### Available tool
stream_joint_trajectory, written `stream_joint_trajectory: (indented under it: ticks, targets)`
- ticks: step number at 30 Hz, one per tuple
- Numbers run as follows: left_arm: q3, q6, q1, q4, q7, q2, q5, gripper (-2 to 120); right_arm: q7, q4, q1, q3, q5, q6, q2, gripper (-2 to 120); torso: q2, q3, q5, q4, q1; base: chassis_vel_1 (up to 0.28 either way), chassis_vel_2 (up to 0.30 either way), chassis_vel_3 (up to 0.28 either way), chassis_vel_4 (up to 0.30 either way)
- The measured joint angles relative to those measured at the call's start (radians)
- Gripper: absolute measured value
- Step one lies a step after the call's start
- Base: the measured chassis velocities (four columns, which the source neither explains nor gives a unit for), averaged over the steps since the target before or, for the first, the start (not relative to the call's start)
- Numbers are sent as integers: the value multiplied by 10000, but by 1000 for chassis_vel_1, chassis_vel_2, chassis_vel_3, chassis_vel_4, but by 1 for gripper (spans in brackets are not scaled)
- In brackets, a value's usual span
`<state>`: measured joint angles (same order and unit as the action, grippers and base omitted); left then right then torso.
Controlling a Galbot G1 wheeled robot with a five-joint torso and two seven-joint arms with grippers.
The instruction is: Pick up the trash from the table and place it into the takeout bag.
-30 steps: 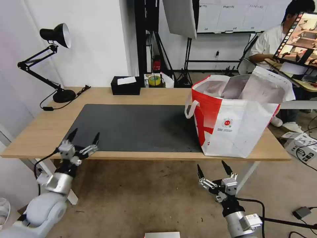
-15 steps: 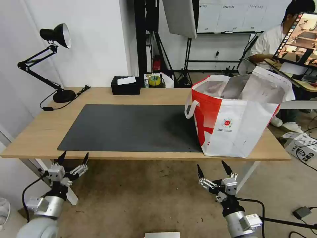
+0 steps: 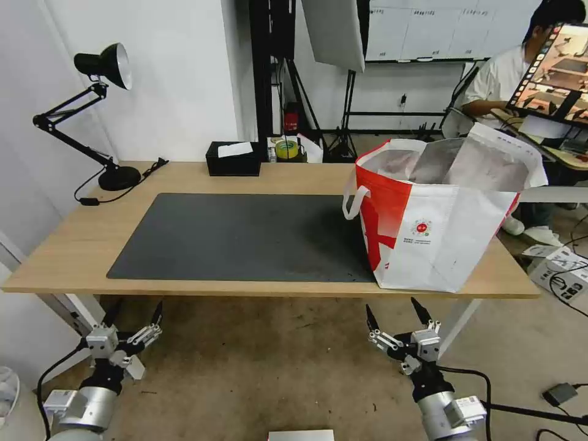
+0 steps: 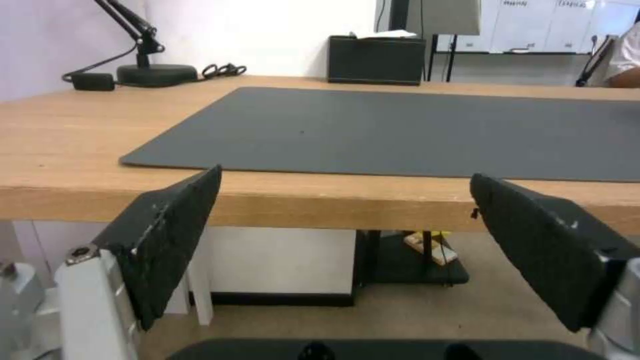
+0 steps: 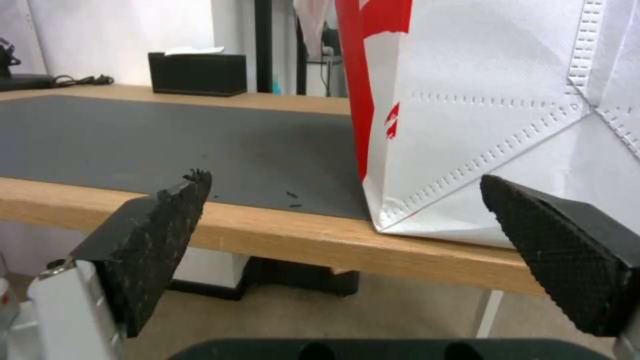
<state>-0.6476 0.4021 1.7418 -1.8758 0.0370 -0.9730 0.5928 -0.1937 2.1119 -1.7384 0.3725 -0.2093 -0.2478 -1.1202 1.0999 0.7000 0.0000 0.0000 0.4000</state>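
A: Where are the arms?

B: Both hang below the near edge of the table (image 3: 73, 239). The left gripper (image 3: 133, 313) is under the near-left corner, fingers spread wide, nothing between them. The right gripper (image 3: 395, 312) is under the near-right stretch, just as wide and just as empty.

A: And the trash?

B: I see none on the table. The mat (image 3: 245, 236) lies bare apart from a few dark specks near its near edge (the right wrist view shows them best). Judging by that, the pieces are likely already in the bag (image 3: 441, 214), though its foil lining hides whatever sits inside.

A: Which way is the bag from each gripper?

B: From the right gripper it stands at about 12 to 1 o'clock, up on the table's right end, very near. From the left gripper it is off toward 2 o'clock, well apart, across the whole mat. So the right arm is the nearer one.

A: How does the bag lie?

B: Upright, mouth open to the ceiling, its long side running across the table from 9 to 3 o'clock. Anything further would have to go in from above.

A: Anything else up there?

B: A tissue box (image 3: 233, 158) at the far edge and a lamp (image 3: 101, 110) at 10 o'clock.
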Motion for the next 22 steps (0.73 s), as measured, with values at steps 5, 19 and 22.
stream_joint_trajectory:
  ticks: [5,19,22]
  targets:
    - [2,-1,-14,-2,0,7,4,100,0,0,0,0,0,0,0,100,0,0,0,0,0,0,0,0,0]
    - [15,-6,-33,-3,-5,19,16,100,0,0,0,0,0,0,0,100,0,0,0,0,1,0,0,0,0]
    - [17,-7,-34,-3,-5,20,18,100,0,0,0,0,0,0,0,100,0,0,0,0,1,0,0,0,0]
